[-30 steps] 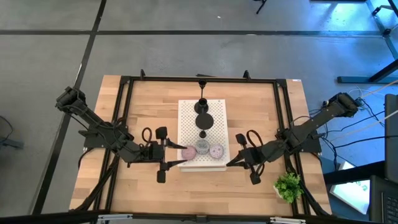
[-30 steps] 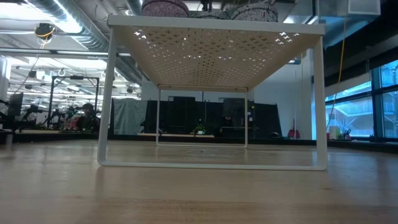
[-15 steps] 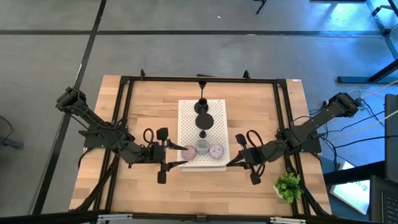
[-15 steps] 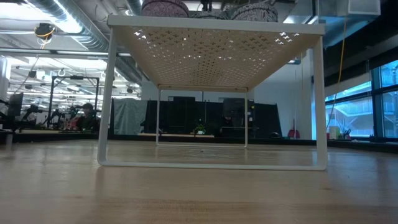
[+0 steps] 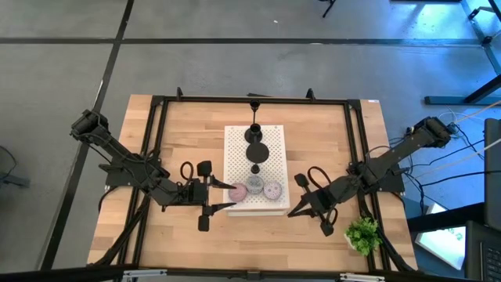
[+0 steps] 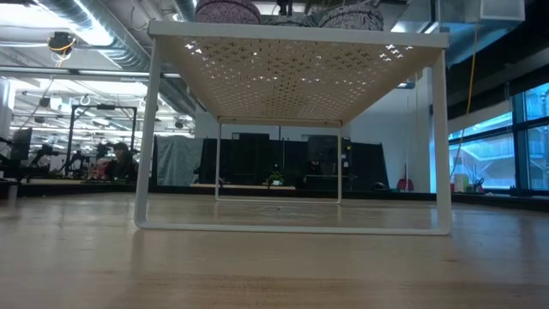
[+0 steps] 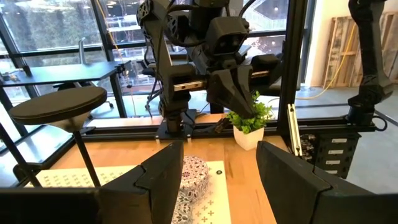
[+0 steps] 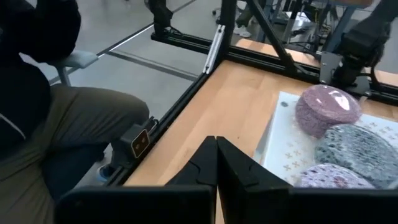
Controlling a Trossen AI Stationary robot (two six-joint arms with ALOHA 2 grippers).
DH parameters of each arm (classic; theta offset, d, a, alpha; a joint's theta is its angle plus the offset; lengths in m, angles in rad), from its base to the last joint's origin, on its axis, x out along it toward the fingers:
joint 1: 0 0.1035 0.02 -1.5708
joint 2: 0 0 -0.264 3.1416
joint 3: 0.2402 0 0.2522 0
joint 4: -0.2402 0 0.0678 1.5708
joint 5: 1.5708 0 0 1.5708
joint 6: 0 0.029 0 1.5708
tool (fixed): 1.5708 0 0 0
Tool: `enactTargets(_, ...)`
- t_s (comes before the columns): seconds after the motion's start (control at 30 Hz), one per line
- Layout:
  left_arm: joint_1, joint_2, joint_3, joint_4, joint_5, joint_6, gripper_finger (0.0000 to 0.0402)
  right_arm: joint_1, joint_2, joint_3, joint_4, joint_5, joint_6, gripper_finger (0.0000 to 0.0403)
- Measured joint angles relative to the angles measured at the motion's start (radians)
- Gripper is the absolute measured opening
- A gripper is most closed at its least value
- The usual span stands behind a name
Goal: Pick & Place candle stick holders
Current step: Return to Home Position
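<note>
Right fingers (image 8: 198, 169) were pressed together on nothing, just off a corner of the white shelf (image 5: 233, 149); left fingers (image 7: 163, 180) were held apart, empty, beside the pink puck (image 5: 237, 190). Black holders (image 5: 256, 152) were lined along the shelf, the other pucks (image 5: 272, 189) set between both arms. Placing was judged finished; next, both low, outstretched arms would need drawing back to rest, clear of the shelf.

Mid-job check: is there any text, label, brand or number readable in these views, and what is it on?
No text can be read in any view.
Yellow label on the black fitting, right wrist view: too small to read.
Marks on the white shelf, left wrist view: a pattern of small cross-shaped holes, not writing.
</note>
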Motion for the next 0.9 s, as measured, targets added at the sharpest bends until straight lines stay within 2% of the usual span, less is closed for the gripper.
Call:
enactTargets(0.27, 0.0, 0.0, 0.0, 0.0, 0.0, 0.0, 0.02, -0.03, -0.054, 0.0, -0.09, 0.001, 0.007, 0.0)
enactTargets(0.47, 0.0, 0.0, 0.0, -0.001, 0.0, 0.0, 0.02, -0.03, -0.102, -0.035, -0.095, 0.124, 0.03, 0.0)
enactTargets(0.6, 0.0, 0.0, 0.0, -0.001, 0.0, 0.0, 0.02, -0.03, -0.132, -0.059, -0.095, 0.138, 0.03, 0.0001)
enactTargets(0.9, 0.0, 0.0, 0.0, -0.001, 0.0, 0.0, 0.02, -0.03, -0.228, -0.16, 0.037, 0.14, -0.005, 0.0001)
